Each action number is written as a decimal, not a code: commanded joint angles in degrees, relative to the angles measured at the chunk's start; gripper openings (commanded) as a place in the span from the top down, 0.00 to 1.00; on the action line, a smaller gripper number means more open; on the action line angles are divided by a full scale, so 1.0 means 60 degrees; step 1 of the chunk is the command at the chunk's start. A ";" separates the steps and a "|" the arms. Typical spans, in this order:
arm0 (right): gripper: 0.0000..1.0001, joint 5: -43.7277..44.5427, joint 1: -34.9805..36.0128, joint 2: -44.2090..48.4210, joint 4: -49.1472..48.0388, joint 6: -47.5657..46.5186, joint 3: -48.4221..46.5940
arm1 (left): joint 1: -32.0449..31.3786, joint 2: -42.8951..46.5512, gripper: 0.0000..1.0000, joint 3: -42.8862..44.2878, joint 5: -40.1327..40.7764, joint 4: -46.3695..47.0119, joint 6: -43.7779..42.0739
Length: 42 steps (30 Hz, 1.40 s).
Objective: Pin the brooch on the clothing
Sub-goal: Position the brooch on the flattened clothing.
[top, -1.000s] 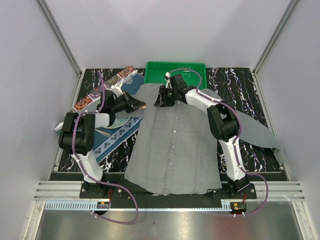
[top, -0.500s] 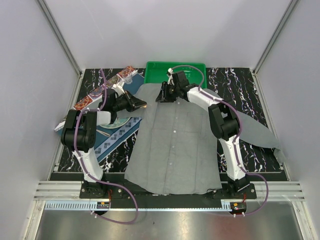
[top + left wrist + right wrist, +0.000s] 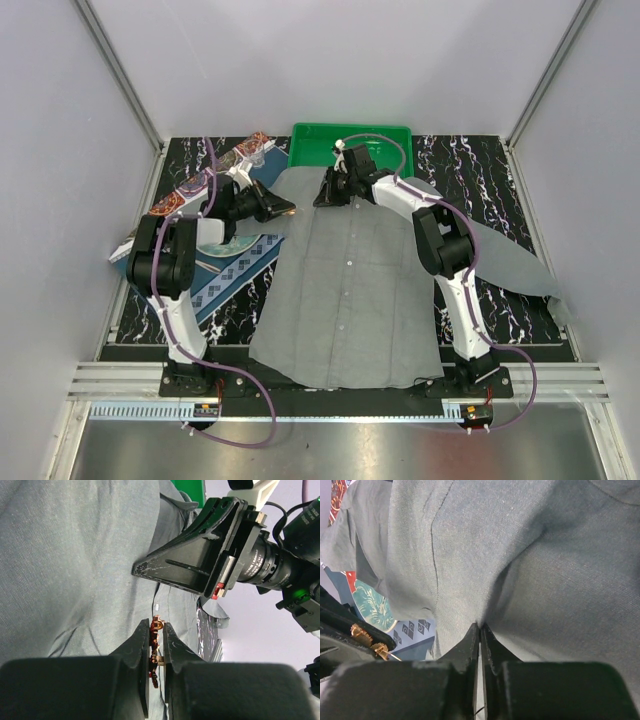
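Note:
The clothing [image 3: 350, 290], a grey button-up shirt, lies flat across the table with its collar at the far end. My right gripper [image 3: 325, 195] is at the shirt's upper left chest. In the right wrist view this gripper [image 3: 480, 626] is shut on a small raised fold of the clothing [image 3: 545, 555]. My left gripper [image 3: 282, 210] lies just left of that spot, shut on the brooch [image 3: 156, 629], a tiny red-orange ornament held edge-on between the fingertips. The brooch [image 3: 289, 211] glints at the shirt's edge. The right gripper [image 3: 139, 569] shows a short way ahead of the brooch over the clothing [image 3: 75, 555].
A green tray [image 3: 350, 140] stands behind the collar. A dark blue patterned placemat [image 3: 225, 275] with a red-and-teal plate [image 3: 370, 605] lies under the left arm. A long patterned box [image 3: 200, 182] sits at the far left. The black marble table [image 3: 480, 170] shows on the right.
My right gripper has shut on a fold of the shirt near the collar. The left gripper has kept hold of the brooch and barely moved.

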<state>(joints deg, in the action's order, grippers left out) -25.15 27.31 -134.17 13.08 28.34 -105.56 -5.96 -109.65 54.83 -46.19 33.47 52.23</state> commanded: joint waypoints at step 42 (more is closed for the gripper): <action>1.00 -0.2782 -0.0684 0.0755 -0.3572 0.1810 0.1348 | -0.0209 -0.1633 1.00 0.1511 -0.0504 0.1628 0.0715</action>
<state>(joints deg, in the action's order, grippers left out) -40.23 23.70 -134.10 -5.02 38.28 -97.80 -7.14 -118.83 61.91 -47.86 40.40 58.24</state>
